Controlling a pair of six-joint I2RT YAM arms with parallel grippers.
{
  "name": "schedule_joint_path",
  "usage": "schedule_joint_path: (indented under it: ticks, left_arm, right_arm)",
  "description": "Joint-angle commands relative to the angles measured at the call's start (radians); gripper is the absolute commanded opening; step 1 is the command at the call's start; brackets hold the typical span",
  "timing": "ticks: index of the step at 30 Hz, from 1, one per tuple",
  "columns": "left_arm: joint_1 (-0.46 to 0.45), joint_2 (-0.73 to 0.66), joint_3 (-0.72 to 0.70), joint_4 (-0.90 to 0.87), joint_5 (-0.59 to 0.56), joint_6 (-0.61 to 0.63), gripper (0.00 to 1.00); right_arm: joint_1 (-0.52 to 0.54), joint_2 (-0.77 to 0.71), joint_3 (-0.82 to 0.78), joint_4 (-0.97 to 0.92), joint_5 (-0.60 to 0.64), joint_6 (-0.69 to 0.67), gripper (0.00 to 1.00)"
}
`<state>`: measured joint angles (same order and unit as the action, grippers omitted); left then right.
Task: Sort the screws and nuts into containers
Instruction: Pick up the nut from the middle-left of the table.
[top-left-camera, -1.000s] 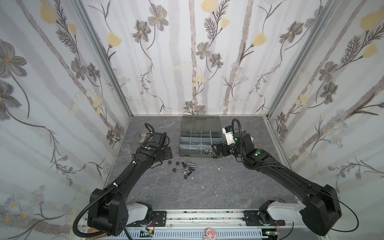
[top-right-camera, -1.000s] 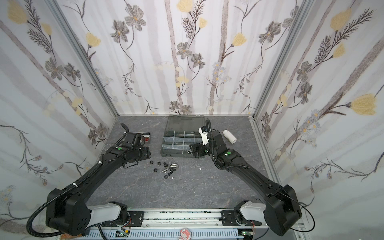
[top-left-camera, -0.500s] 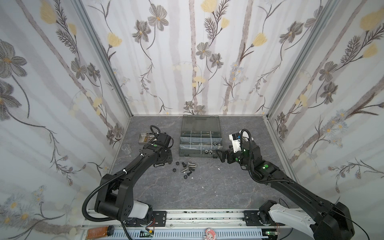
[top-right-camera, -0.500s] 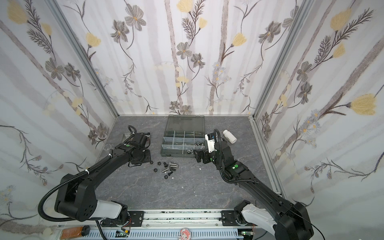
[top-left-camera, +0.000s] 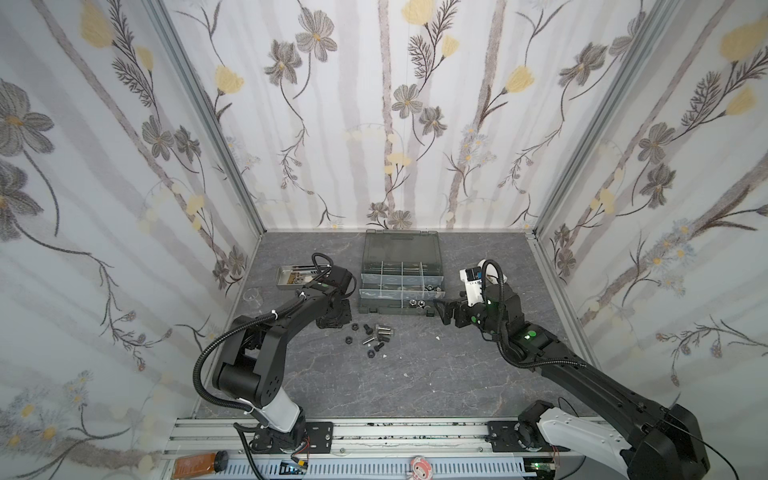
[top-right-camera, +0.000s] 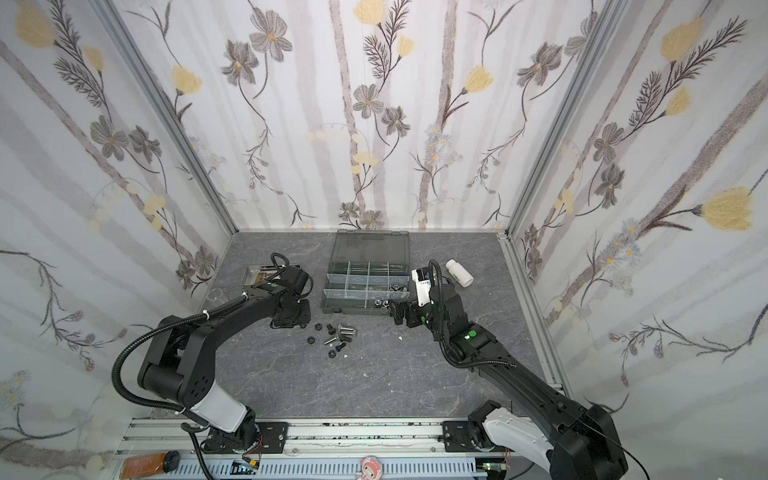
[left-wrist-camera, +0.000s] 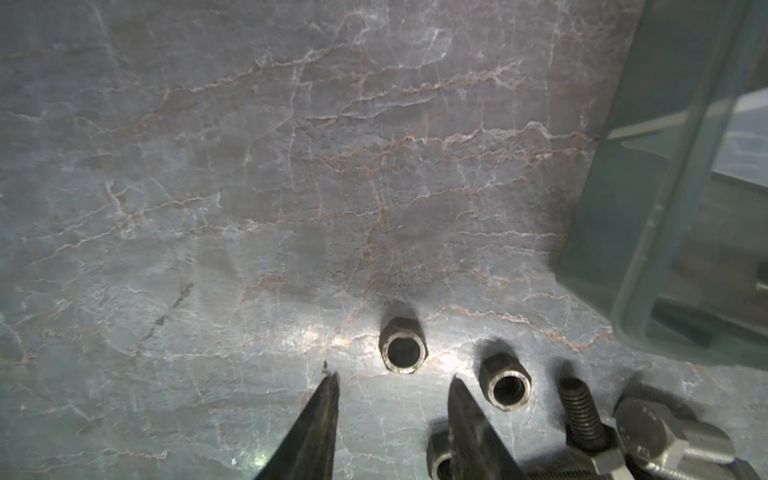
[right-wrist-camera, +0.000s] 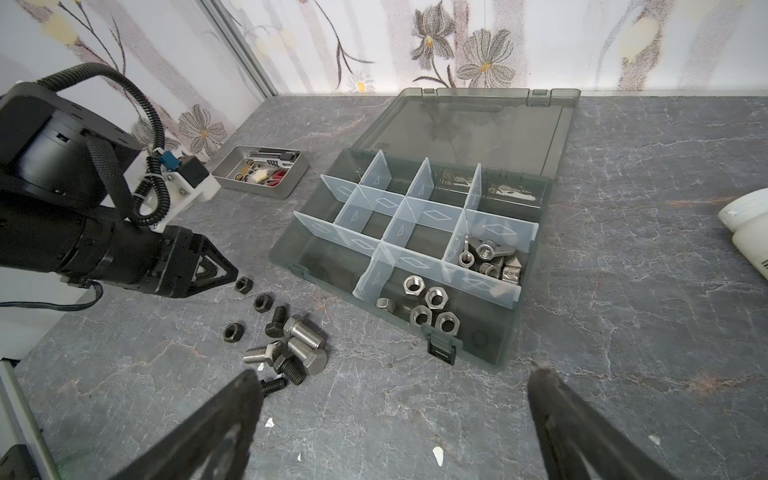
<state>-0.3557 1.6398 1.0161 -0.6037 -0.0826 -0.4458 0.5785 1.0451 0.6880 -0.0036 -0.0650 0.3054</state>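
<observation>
I'm looking at a grey marbled table (top-left-camera: 415, 386) boxed in by floral walls. The open organizer box (right-wrist-camera: 478, 336) sits at the back centre. It holds silver nuts (right-wrist-camera: 430, 305) in its front right compartment and wing nuts (right-wrist-camera: 488, 257) in the one behind. My right gripper (right-wrist-camera: 392, 380) hovers before the box, jaws spread wide, empty. My left gripper (left-wrist-camera: 394, 376) is low over the table, jaws partly apart, gripping nothing. Loose silver bolts (right-wrist-camera: 303, 336) and black screws (right-wrist-camera: 276, 322) lie before the box's left end. One black nut (left-wrist-camera: 403, 347) sits just past the left gripper's tips.

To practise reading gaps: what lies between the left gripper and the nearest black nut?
Only bare table; the left wrist view shows the black nut just ahead of the left gripper.
</observation>
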Motion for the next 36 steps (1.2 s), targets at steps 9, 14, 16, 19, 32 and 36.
schedule_joint_path:
  ticks: [9,14,16,19,32,36]
  left_arm:
    - [-0.013,0.092,0.04,0.027,-0.041,-0.021,0.4]
    - [-0.017,0.11,0.037,0.033,-0.04,-0.022,0.37]
    - [-0.017,0.112,0.032,0.036,-0.043,-0.022,0.37]
    - [-0.017,0.113,0.016,0.041,-0.046,-0.023,0.36]
    - [-0.02,0.093,-0.016,0.042,-0.058,-0.03,0.31]
    - [-0.02,0.111,-0.004,0.045,-0.055,-0.027,0.28]
  right_arm:
    - [0.0,0.018,-0.008,0.056,-0.007,0.0,1.0]
    - [-0.001,0.02,-0.008,0.059,-0.007,0.0,1.0]
    - [-0.001,0.023,-0.01,0.059,-0.007,0.0,1.0]
    - [-0.001,0.022,-0.011,0.059,-0.007,0.0,1.0]
    - [-0.001,0.02,-0.011,0.059,-0.007,0.0,1.0]
    - [-0.001,0.017,-0.01,0.054,-0.004,0.0,1.0]
